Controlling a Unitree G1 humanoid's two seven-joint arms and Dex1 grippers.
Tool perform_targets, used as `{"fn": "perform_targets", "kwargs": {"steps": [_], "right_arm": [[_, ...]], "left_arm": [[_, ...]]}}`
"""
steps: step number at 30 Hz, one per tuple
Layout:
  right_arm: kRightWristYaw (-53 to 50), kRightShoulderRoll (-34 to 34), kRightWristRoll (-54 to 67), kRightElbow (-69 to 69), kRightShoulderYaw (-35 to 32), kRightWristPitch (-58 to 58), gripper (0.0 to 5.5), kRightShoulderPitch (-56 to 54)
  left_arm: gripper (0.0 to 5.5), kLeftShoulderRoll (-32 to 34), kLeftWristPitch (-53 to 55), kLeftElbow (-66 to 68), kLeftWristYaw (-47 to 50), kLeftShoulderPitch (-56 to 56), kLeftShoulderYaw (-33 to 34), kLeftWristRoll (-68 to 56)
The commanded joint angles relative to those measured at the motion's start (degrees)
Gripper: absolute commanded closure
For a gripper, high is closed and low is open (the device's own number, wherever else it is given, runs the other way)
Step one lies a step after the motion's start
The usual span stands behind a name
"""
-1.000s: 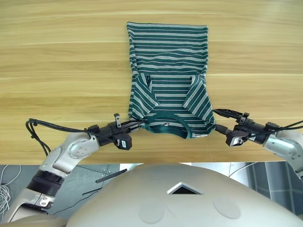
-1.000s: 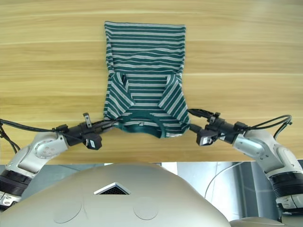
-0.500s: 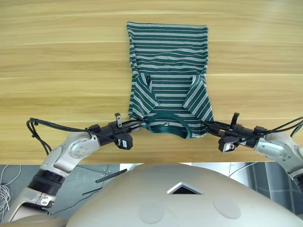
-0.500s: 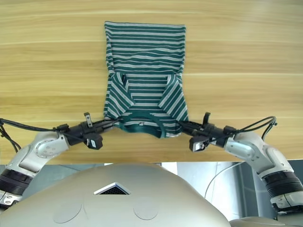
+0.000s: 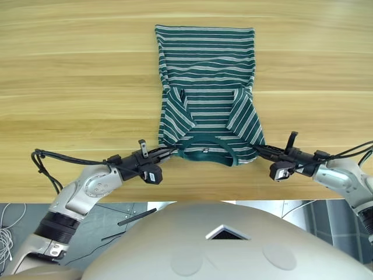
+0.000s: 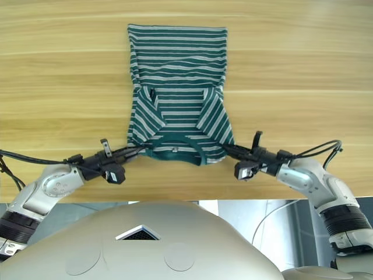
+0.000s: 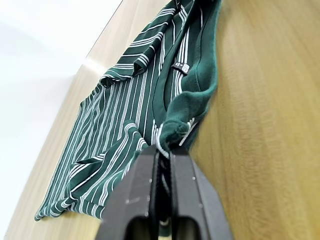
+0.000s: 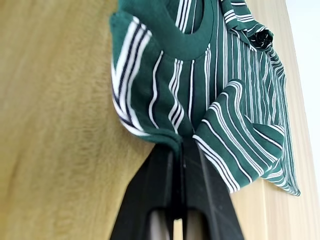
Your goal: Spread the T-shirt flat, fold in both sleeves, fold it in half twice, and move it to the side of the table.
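At left, low over near edge of light wooden table [image 5: 76,76]: black two-finger left gripper [image 5: 167,151], jaws closed tight on near-left shoulder corner of dark green white-striped cotton T-shirt [image 5: 207,87]. At centre: T-shirt lying on table, both sleeves folded in over chest, long axis running near to far, collar pointing toward near edge, straight hem at far end. At right: black two-finger right gripper [image 5: 261,150], jaws pinched on near-right shoulder corner, fabric bunched at fingertips.
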Motion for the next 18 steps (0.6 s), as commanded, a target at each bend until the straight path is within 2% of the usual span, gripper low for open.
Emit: {"fn": "perform_targets", "kwargs": {"steps": [1,7,12,15,18], "right_arm": [[1.8,-1.9,3.9,-4.5,-2.1,0.3,5.48,4.1],[2.4,-2.7,9.5,-14.9,-8.5,3.9,5.48,16.0],[3.9,-1.6,15.9,-20.1,-10.9,6.1,5.48,19.9],[5.8,-1.2,19.9,-22.0,-10.4,7.1,5.48,17.6],[6.5,3.0,22.9,-18.7,-8.7,8.5,5.48,9.4]], "left_arm": [[5.4,0.9,1.6,-1.5,-1.4,3.7,0.1,-0.4],[5.4,1.1,2.6,-8.7,-1.5,11.2,0.5,-2.6],[5.4,1.5,2.3,-12.3,-0.9,16.8,3.5,-5.7],[5.4,0.9,1.8,-11.8,-1.4,13.1,6.0,-10.7],[5.4,-3.6,3.6,-6.1,-0.5,3.4,7.5,-15.6]]}}
